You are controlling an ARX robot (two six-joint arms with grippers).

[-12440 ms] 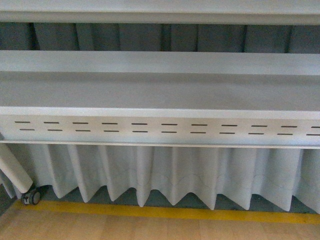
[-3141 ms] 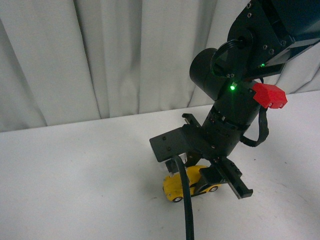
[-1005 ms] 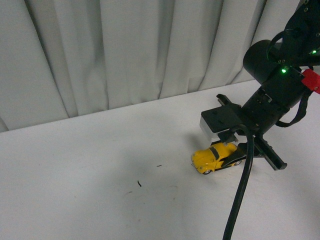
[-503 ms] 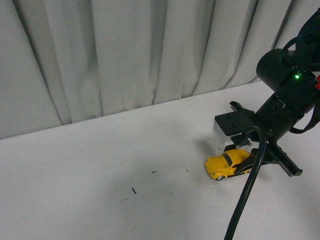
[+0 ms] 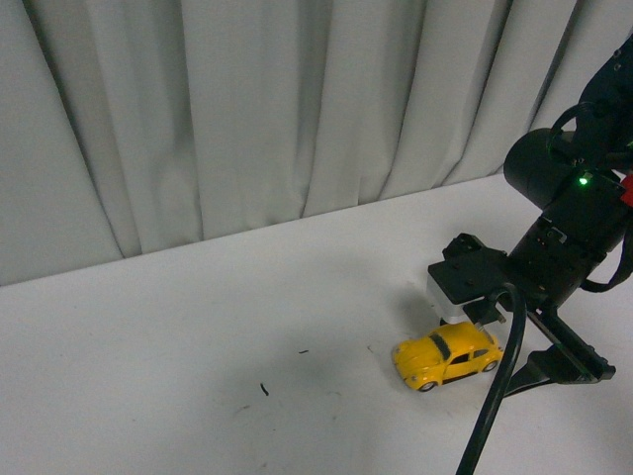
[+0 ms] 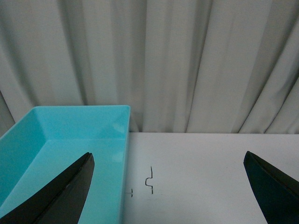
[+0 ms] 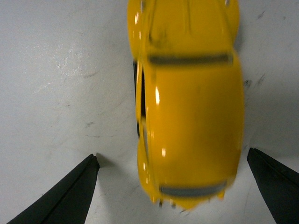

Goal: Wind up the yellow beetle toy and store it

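The yellow beetle toy stands on its wheels on the white table, at the right in the front view. My right gripper hangs just to its right, open, with one dark finger showing past the cable. In the right wrist view the yellow beetle toy fills the middle, its glossy roof toward the camera. It lies between the spread fingertips of the right gripper, untouched by either. My left gripper is open over bare table and holds nothing.
A teal bin sits beside the left gripper, by the curtain. Grey-white curtain closes off the table's far edge. A black cable hangs from the right arm. Small dark marks dot the tabletop.
The right gripper has drawn back from the toy toward the near right. The toy, half covered by the wrist before, now stands wholly in view on the table.
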